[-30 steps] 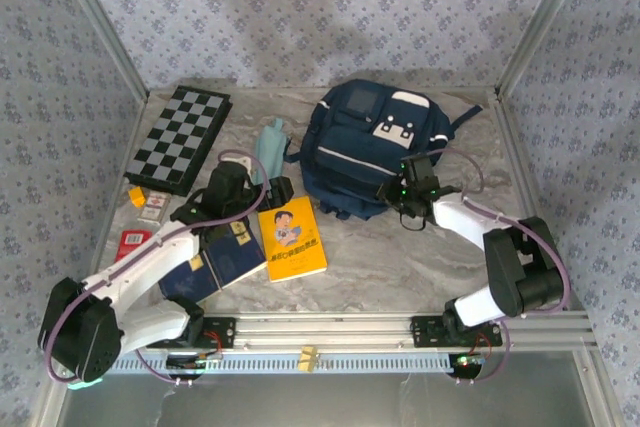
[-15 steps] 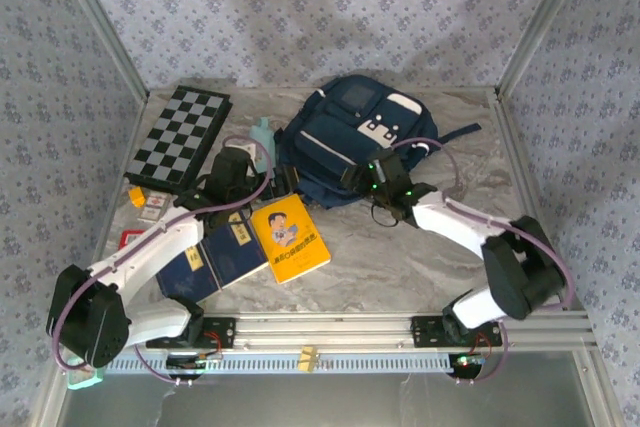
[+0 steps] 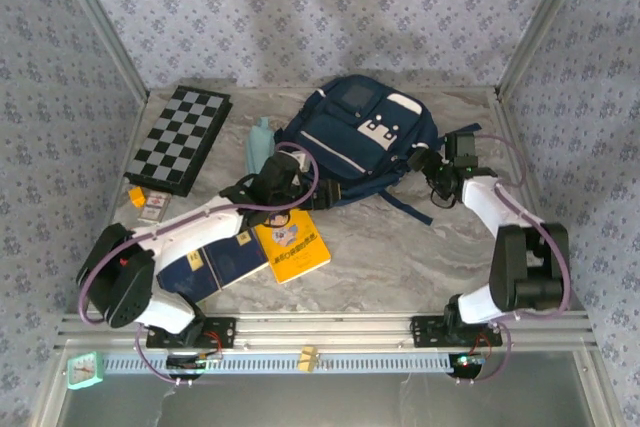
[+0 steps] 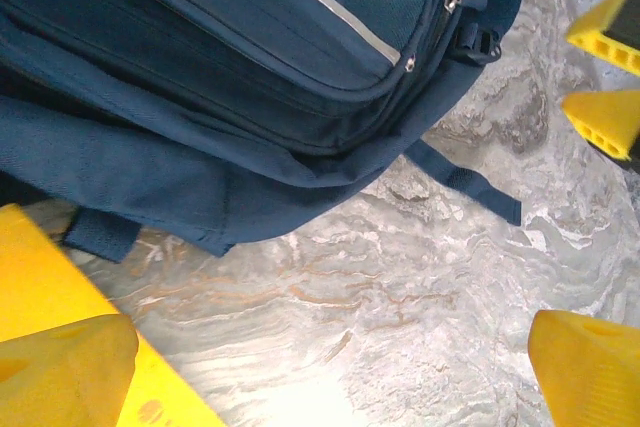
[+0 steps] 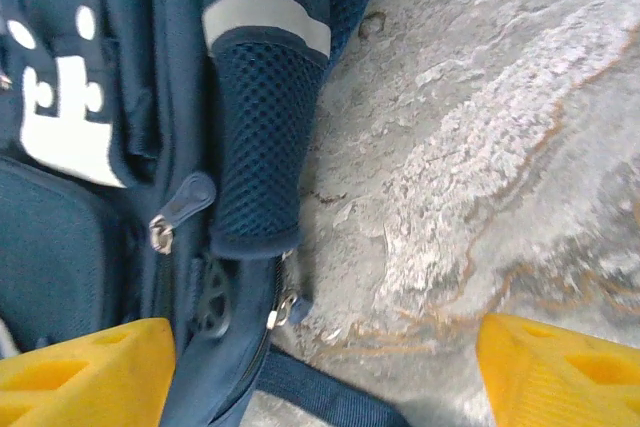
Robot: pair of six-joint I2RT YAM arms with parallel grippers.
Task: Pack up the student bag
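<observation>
The student bag [image 3: 355,142], a navy backpack with a white patch and stripe, lies at the back centre of the marble table. My left gripper [image 3: 283,173] hovers open at the bag's near-left edge; in the left wrist view its yellow fingertips [image 4: 62,367] stand wide, one over the yellow book, the other over bare table, with the bag [image 4: 230,67] just beyond them. My right gripper [image 3: 432,163] is open at the bag's right side. In the right wrist view, one of its fingers [image 5: 85,367] lies over the bag [image 5: 90,147], the other over the table. A zipper pull [image 5: 285,307] and mesh side pocket [image 5: 255,137] sit between them, ungripped.
A yellow book [image 3: 295,245] and a navy book [image 3: 215,265] lie near my left arm. A chessboard [image 3: 180,137] sits at the back left, a teal bottle [image 3: 258,145] beside the bag, small cards [image 3: 148,205] at the left. Metal frame posts bound the table.
The bag slid left and turned. My right gripper opened, let go of it and moved to its right side. My left arm swung right to the bag's near-left edge.
</observation>
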